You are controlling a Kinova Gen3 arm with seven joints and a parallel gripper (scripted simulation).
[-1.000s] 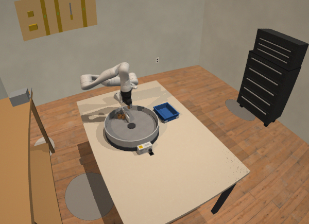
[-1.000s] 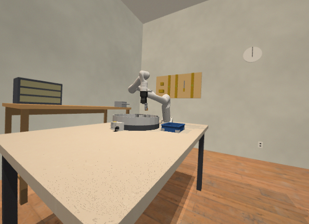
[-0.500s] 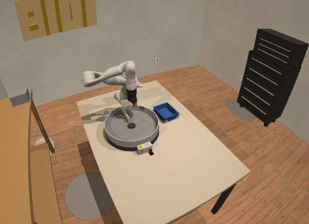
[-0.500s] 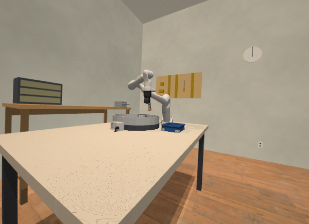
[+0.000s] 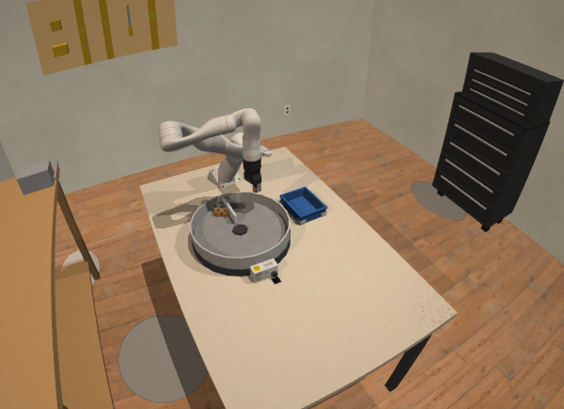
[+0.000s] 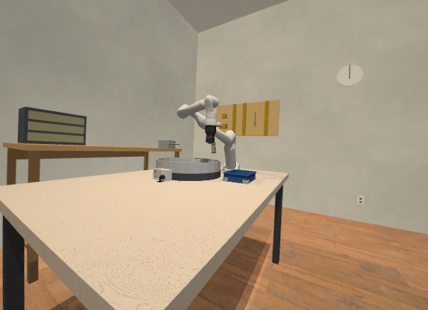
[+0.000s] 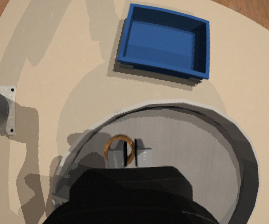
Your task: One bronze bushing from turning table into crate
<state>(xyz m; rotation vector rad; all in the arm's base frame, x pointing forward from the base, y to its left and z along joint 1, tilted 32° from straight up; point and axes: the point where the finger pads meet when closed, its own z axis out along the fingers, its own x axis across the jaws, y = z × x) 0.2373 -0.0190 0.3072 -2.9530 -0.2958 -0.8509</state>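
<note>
My gripper [image 5: 256, 187] is shut on a bronze bushing [image 7: 120, 148] and holds it in the air above the far right rim of the grey turning table [image 5: 240, 231]. The gripper also shows in the exterior view [image 6: 212, 148], well above the table's wall. The bushing is a small bronze ring between the fingers in the wrist view. Other bronze bushings [image 5: 221, 212] stand at the far left of the turning table, next to a pale divider bar. The blue crate [image 5: 304, 204] sits on the table top to the right of the turning table; it also shows in the wrist view [image 7: 163, 42] and looks empty.
A small white control box [image 5: 264, 270] sits at the turning table's near edge. A dark hub [image 5: 240, 229] marks its centre. The arm's base [image 5: 225, 176] stands behind the turning table. A black drawer cabinet [image 5: 493, 138] stands far right, a wooden bench far left.
</note>
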